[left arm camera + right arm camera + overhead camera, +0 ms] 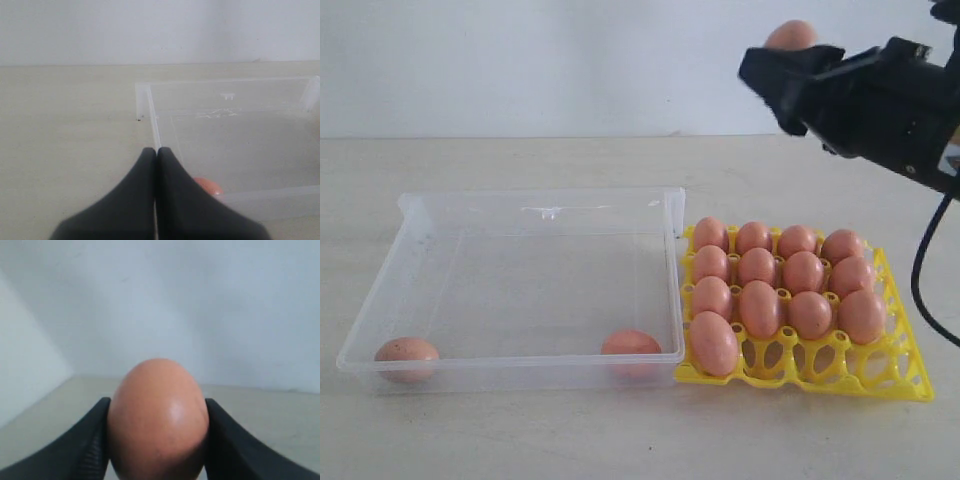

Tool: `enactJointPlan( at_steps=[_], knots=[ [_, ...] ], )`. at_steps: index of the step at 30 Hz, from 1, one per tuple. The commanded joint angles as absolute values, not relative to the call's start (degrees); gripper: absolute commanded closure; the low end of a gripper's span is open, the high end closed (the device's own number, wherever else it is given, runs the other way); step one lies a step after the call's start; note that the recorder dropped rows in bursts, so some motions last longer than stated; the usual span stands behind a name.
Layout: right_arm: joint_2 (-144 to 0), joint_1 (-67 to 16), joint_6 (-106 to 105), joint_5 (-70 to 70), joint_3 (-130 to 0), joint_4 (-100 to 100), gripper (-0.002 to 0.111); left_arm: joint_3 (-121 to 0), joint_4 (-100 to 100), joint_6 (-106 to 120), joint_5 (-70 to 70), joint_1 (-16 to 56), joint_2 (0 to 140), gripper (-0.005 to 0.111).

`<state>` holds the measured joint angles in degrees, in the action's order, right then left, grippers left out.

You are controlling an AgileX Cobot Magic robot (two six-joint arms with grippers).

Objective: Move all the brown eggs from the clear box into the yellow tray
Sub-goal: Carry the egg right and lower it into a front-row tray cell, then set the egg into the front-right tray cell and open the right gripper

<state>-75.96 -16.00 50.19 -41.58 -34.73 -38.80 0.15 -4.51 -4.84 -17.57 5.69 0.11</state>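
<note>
The right gripper (795,58) clasped one brown egg (157,415), held high above the yellow tray (910,385) beneath it, likely to clear the seated eggs (760,305) before lowering into an empty cup (818,357). Two brown eggs (406,352) lay in the clear box (520,197) ahead of the left gripper (156,165), which was clenched on nothing.

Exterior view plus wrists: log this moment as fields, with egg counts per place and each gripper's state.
clear box: two brown eggs, near-left corner and near-right corner
yellow tray: thirteen eggs, three front cups empty
right gripper: raised, shut on one egg
left gripper: shut, holding nothing
</note>
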Motion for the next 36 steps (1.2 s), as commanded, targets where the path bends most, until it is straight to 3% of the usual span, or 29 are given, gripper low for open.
enactJointPlan(
  at_steps=[1, 8, 20, 36],
  knots=[
    [-80.7, -4.3, 79.5, -59.9, -38.5, -87.9, 0.109, 0.0, -3.7, -4.7, -17.7, 5.9, 0.0, 0.111],
    [-84.5, -0.7, 79.4, -54.5, -34.8, -99.7, 0.109, 0.0, -3.6, -4.7, -17.8, 5.9, 0.0, 0.111],
    [-94.3, -10.7, 68.5, -35.4, -34.0, -97.9, 0.109, 0.0, -3.6, -4.7, -17.8, 5.9, 0.0, 0.111],
    [-96.1, -12.0, 67.7, -32.5, -34.0, -96.0, 0.108, 0.0, -3.6, -4.7, -17.8, 5.9, 0.0, 0.111]
  ],
)
